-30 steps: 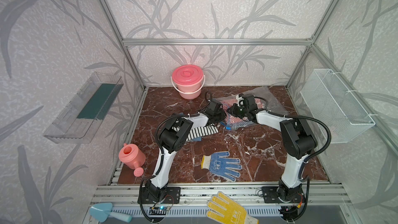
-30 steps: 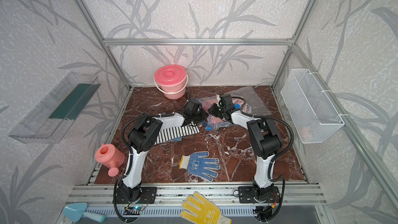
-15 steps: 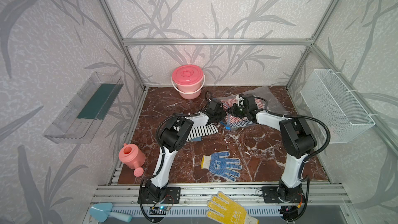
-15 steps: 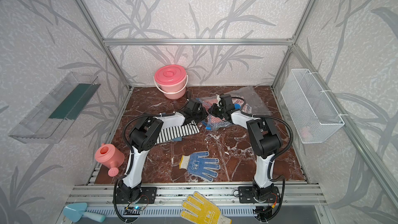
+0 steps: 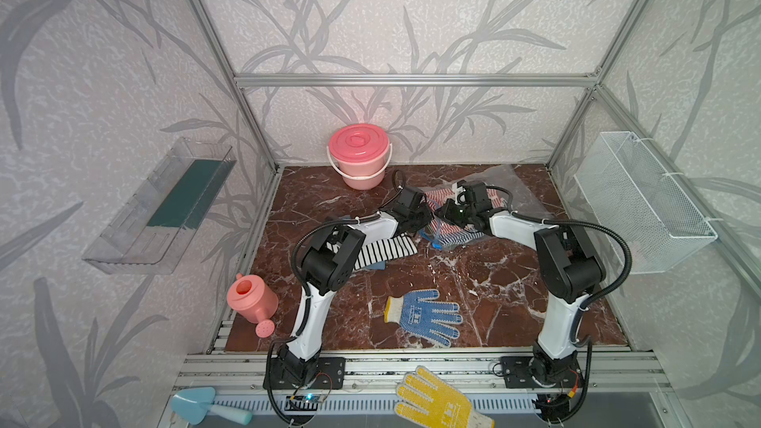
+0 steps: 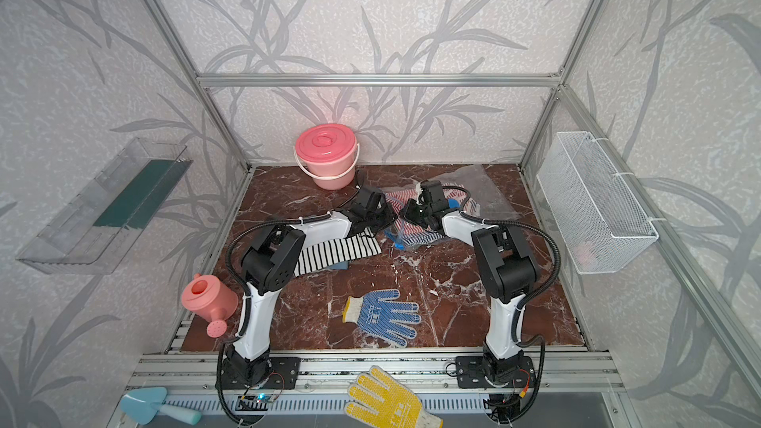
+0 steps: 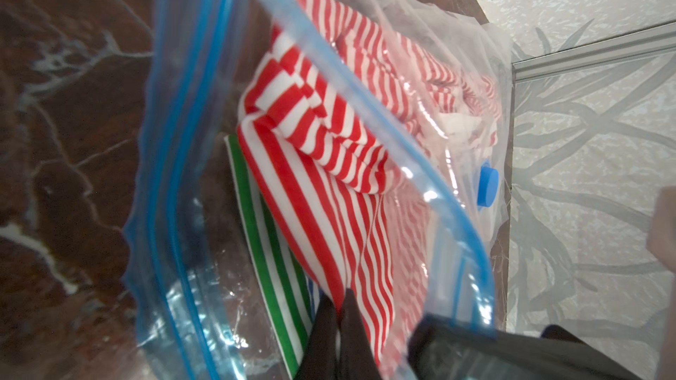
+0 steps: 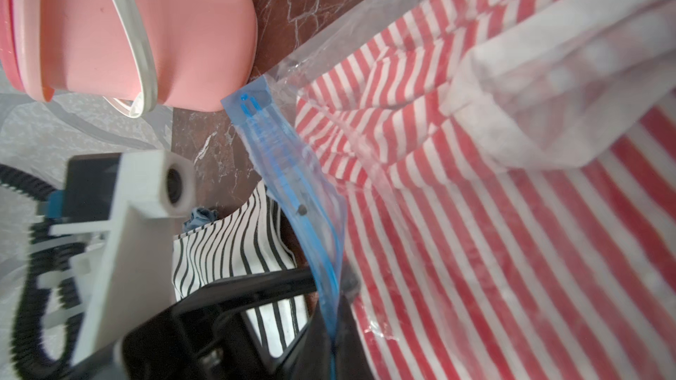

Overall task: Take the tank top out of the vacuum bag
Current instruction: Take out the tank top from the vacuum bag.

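The vacuum bag (image 5: 519, 188) lies crinkled at the back of the table, also seen in a top view (image 6: 488, 189). Its blue zip strip (image 7: 172, 177) gapes open, and the blue valve cap (image 7: 488, 184) shows behind. Inside lies the red-and-white striped tank top (image 7: 329, 122), over a green-striped cloth (image 7: 263, 250). My left gripper (image 7: 338, 299) reaches into the bag's mouth and is shut on the tank top's edge. My right gripper (image 8: 334, 308) is shut on the zip strip (image 8: 278, 155), holding that lip up. Both grippers (image 5: 428, 216) (image 5: 441, 212) meet at the mouth.
A black-and-white striped garment (image 5: 383, 251) lies outside the bag under my left arm. A pink lidded bucket (image 5: 359, 154) stands just behind. A blue glove (image 5: 424, 314) lies mid-front, a pink watering can (image 5: 251, 300) at the left edge, a wire basket (image 5: 642, 207) on the right wall.
My left gripper has closed on the tank top inside the bag's mouth. Both arms have stayed almost still, and the right gripper keeps its hold on the zip strip.
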`<state>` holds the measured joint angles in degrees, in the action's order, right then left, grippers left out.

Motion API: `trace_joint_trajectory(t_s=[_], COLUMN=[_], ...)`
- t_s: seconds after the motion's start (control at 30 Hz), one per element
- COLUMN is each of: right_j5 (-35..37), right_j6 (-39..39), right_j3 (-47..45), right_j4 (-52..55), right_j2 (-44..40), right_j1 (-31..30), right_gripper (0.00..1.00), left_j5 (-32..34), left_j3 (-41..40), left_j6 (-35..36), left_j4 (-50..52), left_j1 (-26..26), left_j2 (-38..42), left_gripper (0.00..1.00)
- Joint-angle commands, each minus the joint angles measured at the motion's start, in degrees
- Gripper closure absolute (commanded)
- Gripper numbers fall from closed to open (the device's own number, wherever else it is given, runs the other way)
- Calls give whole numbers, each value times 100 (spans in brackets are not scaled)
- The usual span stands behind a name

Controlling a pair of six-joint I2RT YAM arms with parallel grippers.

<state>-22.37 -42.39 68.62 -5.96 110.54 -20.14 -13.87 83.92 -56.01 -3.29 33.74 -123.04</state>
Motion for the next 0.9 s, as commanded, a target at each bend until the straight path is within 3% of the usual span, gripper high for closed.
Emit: trace_joint_trajectory(t_s=[0.0, 0.33, 0.87], right_j5=[265, 657, 459], right_j6=[246, 543, 542], right_j3=[204, 394, 512], right_j4=[416, 968, 960], right_j2=[-269, -412, -243], right_j1=[27, -27, -69], right_gripper=[100, 100, 100], left_j5=[-33, 11, -1], left_j3=[234, 395, 192], left_j6=[162, 345, 177], left_j4=[333, 872, 588], left_j1=[-21, -20, -7], left_j2=[316, 413, 352], left_gripper=[100, 100, 100])
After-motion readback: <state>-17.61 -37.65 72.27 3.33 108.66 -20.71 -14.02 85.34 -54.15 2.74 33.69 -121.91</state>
